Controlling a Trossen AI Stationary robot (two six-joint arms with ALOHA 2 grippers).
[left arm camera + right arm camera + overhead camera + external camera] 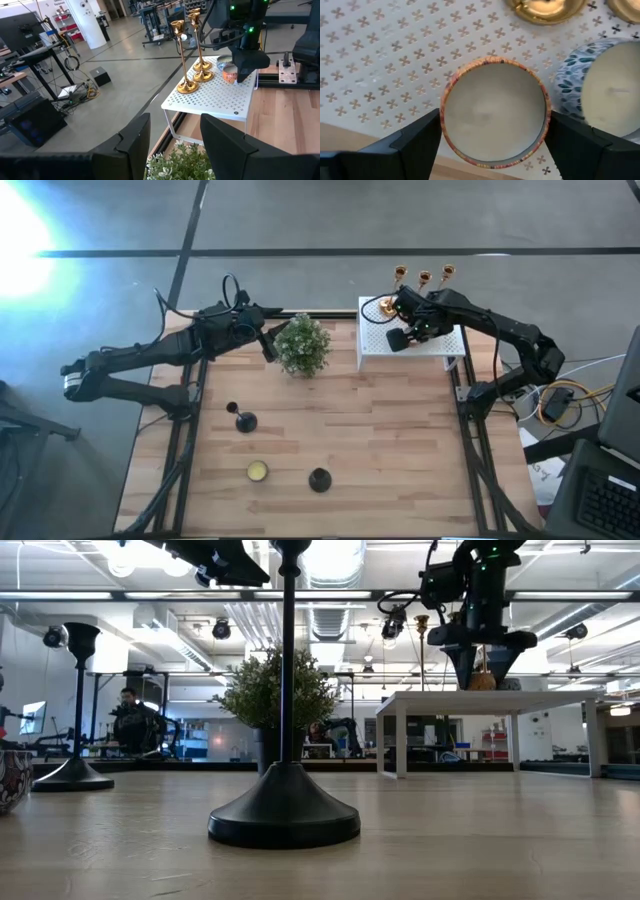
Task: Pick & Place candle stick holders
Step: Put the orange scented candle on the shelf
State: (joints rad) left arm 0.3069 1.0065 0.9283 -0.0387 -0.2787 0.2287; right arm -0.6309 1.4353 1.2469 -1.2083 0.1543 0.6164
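a wooden table (380,440) seen from above, with a dark robot arm reaching in from each side. on the far right part of the table stands a white perforated box (375,340), raised like a small shelf. three gold candle stick holders (189,55) stand upright on its far edge, their slim stems pointing straight up from round bases that sit close together in a short row. the right gripper (490,131) hangs directly over the box, pointing down, its two dark fingers spread wide on either side of a small round candle jar with a patterned orange rim (495,112); from the wrist view the fingers sit just beside the jar's sides, and i cannot tell whether they touch it. a second candle jar, patterned in blue and white (605,90), stands just beside the first, nearer the gold bases. two black candle stick holders stand on the bare wood well apart from the box: one (243,420) toward the left middle of the table, one (319,479) nearer the front edge, both upright with stems vertical. a small yellow round candle (257,471) lies between them. a bushy green potted plant (302,345) stands near the far edge, left of the box. the left gripper (172,145) hovers just beside the plant, holding nothing, its fingers partly apart with a clear gap between them. in the low view a person (130,720) shows in the room beyond.
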